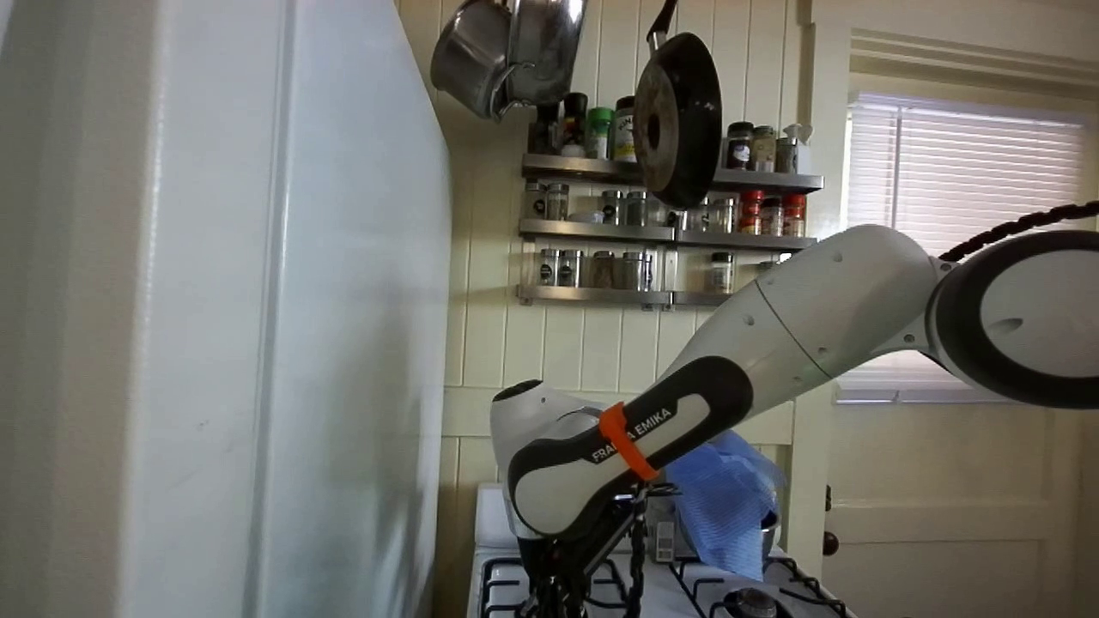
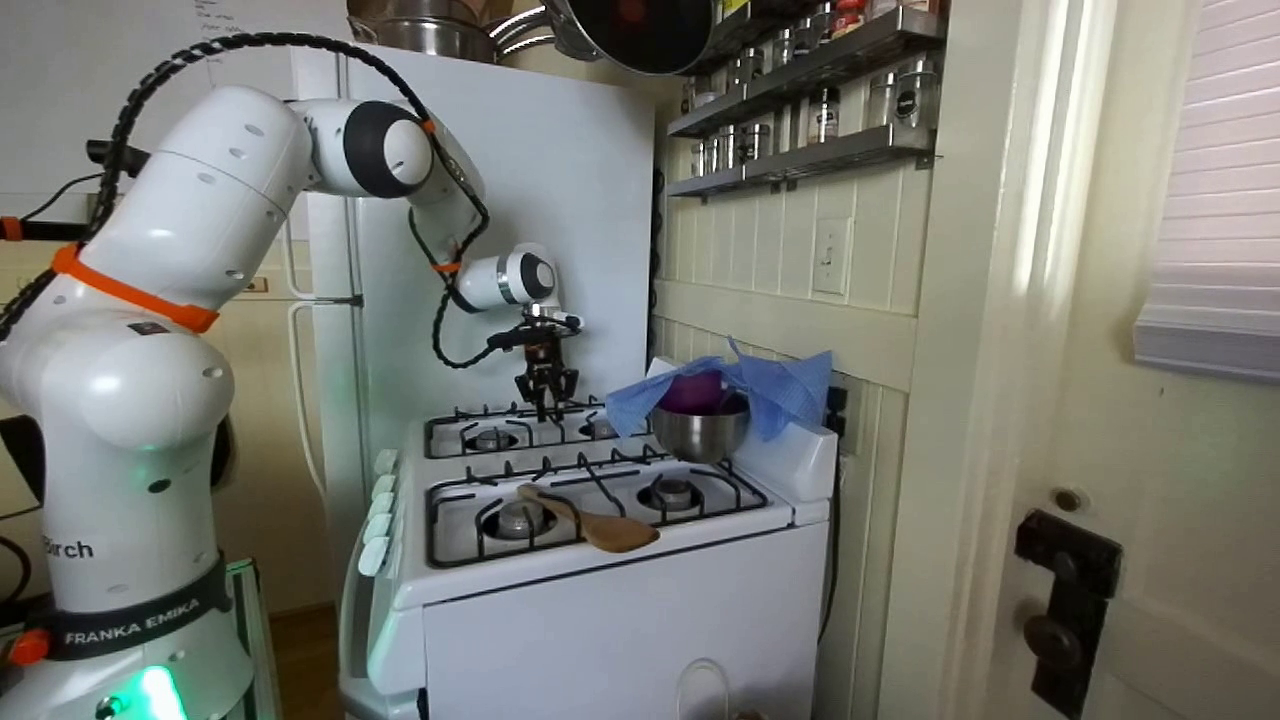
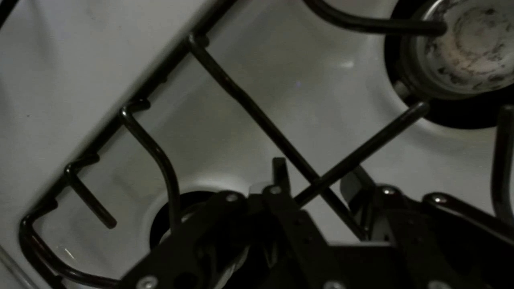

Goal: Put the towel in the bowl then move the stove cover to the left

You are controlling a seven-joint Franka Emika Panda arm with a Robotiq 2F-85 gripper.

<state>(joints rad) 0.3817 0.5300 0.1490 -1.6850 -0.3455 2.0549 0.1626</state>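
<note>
Gripper (image 3: 318, 173) parted above the stove cover (image 3: 257, 112): the second step looks in hand.
Your fingers (image 3: 282, 176) stand apart and grasp nothing, a crossing of the cover's black bars showing between them in the wrist view; you can't tell whether they touch it. Next probably calls for lifting up and away from the cover. Farther back, in an exterior view, the towel (image 2: 792, 388) drapes around the purple bowl (image 2: 692, 393) at the mouth of the steel pot (image 2: 700, 435); how much lies inside the bowl is hidden.
</note>
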